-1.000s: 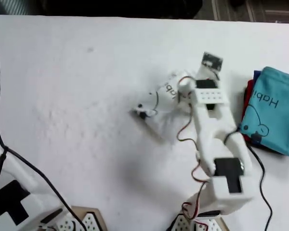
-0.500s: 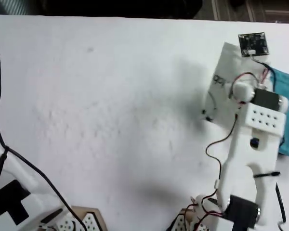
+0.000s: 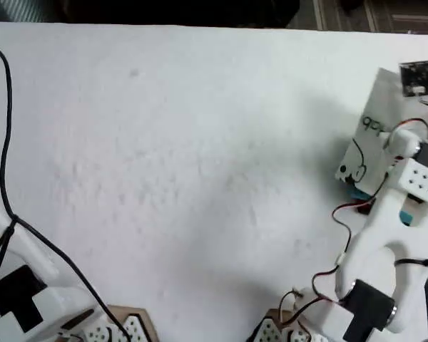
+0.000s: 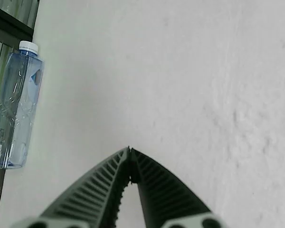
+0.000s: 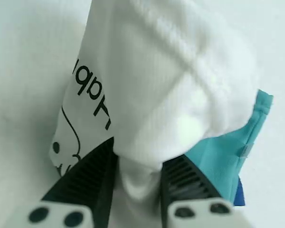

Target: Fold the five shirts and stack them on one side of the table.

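Observation:
A folded white shirt (image 3: 374, 135) with black print hangs at the table's right edge, over the teal shirt (image 3: 362, 194) of the stack. My right gripper (image 5: 135, 164) is shut on the white shirt (image 5: 152, 80), with cloth bunched between its fingers. The teal shirt (image 5: 228, 152) peeks out beneath, and a dark blue one (image 5: 239, 192) lies below it. The right arm (image 3: 396, 242) covers most of the stack. My left gripper (image 4: 129, 164) is shut with nothing in it, over bare white table near the left side.
A clear plastic water bottle (image 4: 15, 104) lies at the table's left edge. The left arm's base (image 3: 28, 303) and a black cable (image 3: 7, 142) sit at the front left. The white table (image 3: 178, 157) is bare across its middle.
My right gripper has carried the white shirt from the table's middle to the right, over the teal shirt on the stack. The left arm has shifted a little.

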`<act>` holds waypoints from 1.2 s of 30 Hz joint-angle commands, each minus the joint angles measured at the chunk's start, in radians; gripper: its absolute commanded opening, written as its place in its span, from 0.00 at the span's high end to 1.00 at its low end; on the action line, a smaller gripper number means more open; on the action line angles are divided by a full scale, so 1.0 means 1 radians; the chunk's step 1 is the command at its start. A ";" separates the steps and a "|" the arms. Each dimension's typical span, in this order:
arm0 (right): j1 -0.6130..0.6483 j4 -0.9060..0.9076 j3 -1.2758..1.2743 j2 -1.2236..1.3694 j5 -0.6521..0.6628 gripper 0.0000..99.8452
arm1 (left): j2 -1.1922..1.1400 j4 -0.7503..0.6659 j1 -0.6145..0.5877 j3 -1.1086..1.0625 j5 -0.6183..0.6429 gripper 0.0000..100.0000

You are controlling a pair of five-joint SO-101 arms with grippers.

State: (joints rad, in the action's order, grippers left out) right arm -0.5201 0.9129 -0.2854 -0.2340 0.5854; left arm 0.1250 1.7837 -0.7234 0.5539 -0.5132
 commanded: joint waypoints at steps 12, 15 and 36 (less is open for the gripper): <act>-0.124 -0.065 0.041 0.001 0.055 0.98 | 0.022 -0.012 0.010 0.002 -0.006 0.97; -0.119 0.053 0.063 -0.073 0.006 0.98 | 0.022 -0.012 0.010 0.002 -0.006 0.97; -0.168 -0.028 0.117 0.068 -0.023 0.98 | 0.030 -0.012 0.004 0.003 -0.006 0.97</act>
State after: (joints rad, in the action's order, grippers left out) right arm -0.6767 0.9375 -0.2409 -0.2094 0.5593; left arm 0.1250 1.7837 -0.7234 0.5539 -0.5132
